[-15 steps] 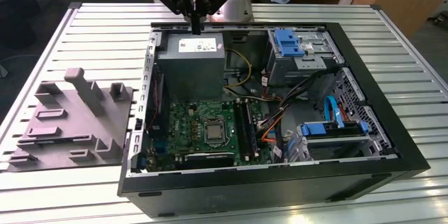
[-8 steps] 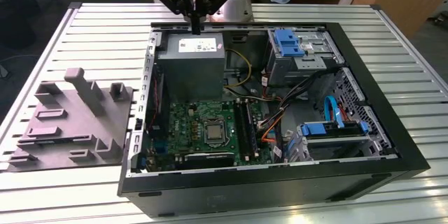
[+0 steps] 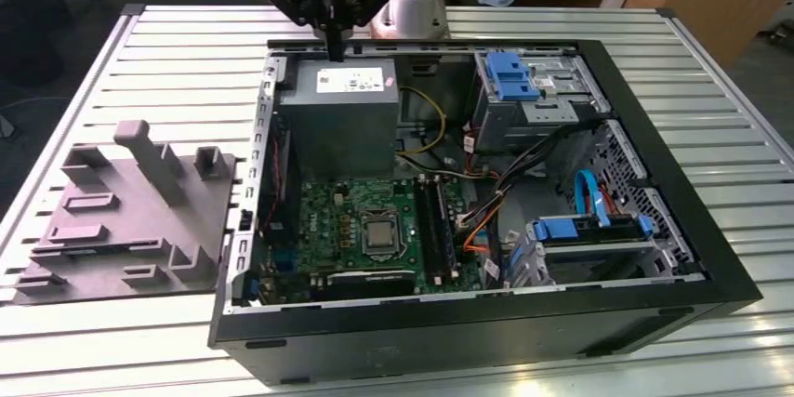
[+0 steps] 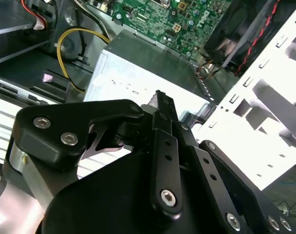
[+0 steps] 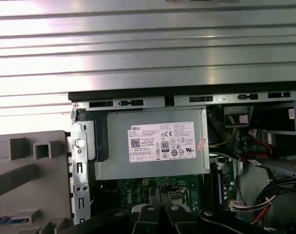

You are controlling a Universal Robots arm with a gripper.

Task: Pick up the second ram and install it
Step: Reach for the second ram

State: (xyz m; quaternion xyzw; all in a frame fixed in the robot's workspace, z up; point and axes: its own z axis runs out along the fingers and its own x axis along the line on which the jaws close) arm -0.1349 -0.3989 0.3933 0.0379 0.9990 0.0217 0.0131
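Over the grey power supply [image 3: 335, 113], at the far end of the open computer case [image 3: 496, 337]: the gripper [image 3: 335, 55], raised clear of everything, jaws drawn together with nothing seen between them.

On the grey moulded tray [image 3: 118, 230], set on the table [image 3: 186, 53] at the exterior view's left of the case: in the first wrist view, a thin bluish strip with pale patches, taken to be the second ram [image 5: 14, 219]. Lies low in the tray; flat or on edge, not to be told. Partly cut off at the picture's border. Well apart from the gripper; no hold on it yet.

Inside the case, beside the processor socket [image 3: 372, 228] on the green motherboard [image 3: 335, 220]: the long memory slots [image 3: 434, 220]. Cannot tell whether either is occupied.

Handling, as a judgement:
- Light in weight.
- Stiff along its length but thin, so liable to flex or crack if twisted or levered.
- Smooth faces, hence prone to slip in a loose pinch.
- Chips, label and contact edge best left untouched.
- Best hold: across the thickness, on the two flat faces near mid-length, towards the edge away from the contacts.
- Risks: tilting in the grip, and snagging on the tray's moulded walls.
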